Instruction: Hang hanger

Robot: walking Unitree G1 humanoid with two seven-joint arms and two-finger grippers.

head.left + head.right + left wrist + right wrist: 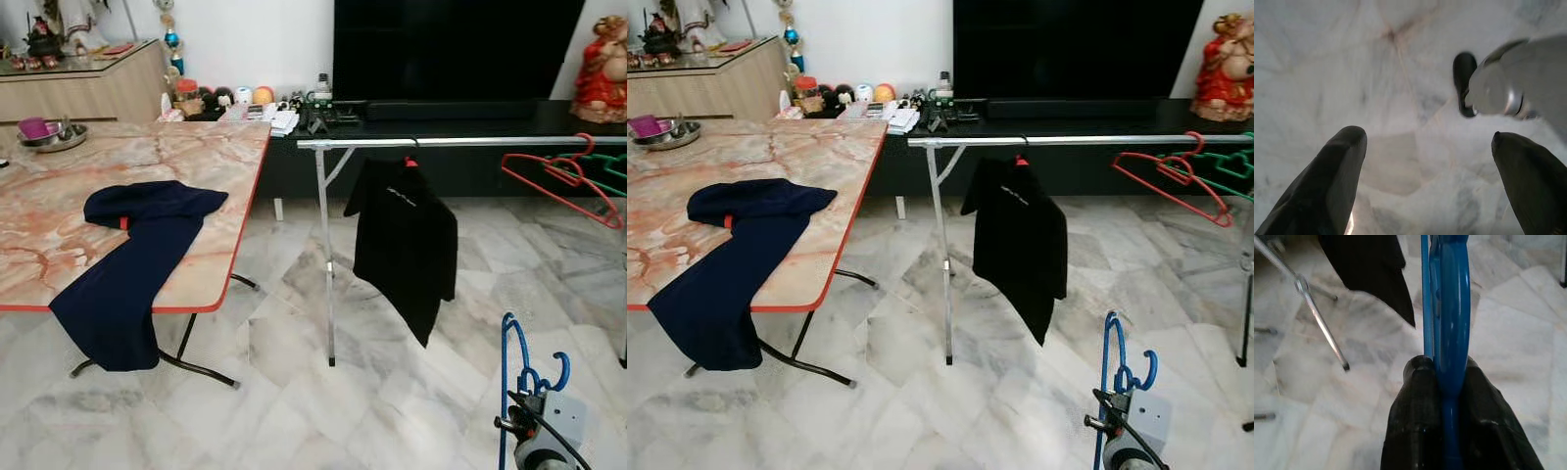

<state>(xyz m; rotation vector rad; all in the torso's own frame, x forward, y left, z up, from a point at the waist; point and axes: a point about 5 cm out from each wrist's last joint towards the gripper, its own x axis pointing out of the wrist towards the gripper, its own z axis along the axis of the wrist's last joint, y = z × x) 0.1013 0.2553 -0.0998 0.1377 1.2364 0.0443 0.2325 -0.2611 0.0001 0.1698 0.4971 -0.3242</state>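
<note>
Clamped jaws of the right gripper (1445, 382) pinch the blue plastic hanger (1445, 308), held upright low over the pale marble floor (294, 411), in front of the silver metal clothes rail (460, 142) and apart from it; left gripper (1425, 171) has its jaws spread wide, pointing down at that floor. On the rail hang a black shirt (404, 245) and, toward its right end, a red plastic hanger (558, 176) and a green hanger (612, 166). Left of the rail stands a marble-top folding table (196, 157) with a navy blue garment (127, 264) draped over its front edge, a metal bowl (54, 135) at its far corner.
</note>
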